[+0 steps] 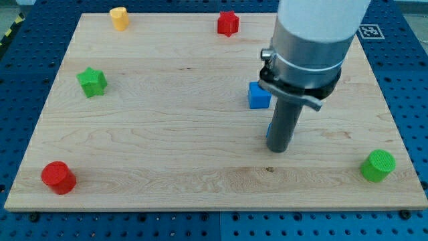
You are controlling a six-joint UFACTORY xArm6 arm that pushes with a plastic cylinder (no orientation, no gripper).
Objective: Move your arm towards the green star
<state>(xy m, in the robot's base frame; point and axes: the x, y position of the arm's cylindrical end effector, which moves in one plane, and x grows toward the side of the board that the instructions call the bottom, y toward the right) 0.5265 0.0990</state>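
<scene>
The green star (92,82) lies near the view's left edge of the wooden board (167,147), in its upper half. My tip (279,150) rests on the board right of centre, far to the right of the green star and lower. A blue cube (259,95) sits just above and left of my tip. A second blue block (269,128) shows as a sliver behind the rod, mostly hidden.
A yellow block (119,18) is at the top left, a red star (228,23) at the top centre, a red cylinder (59,177) at the bottom left, and a green cylinder (378,165) at the bottom right. The arm's body (314,40) covers the upper right.
</scene>
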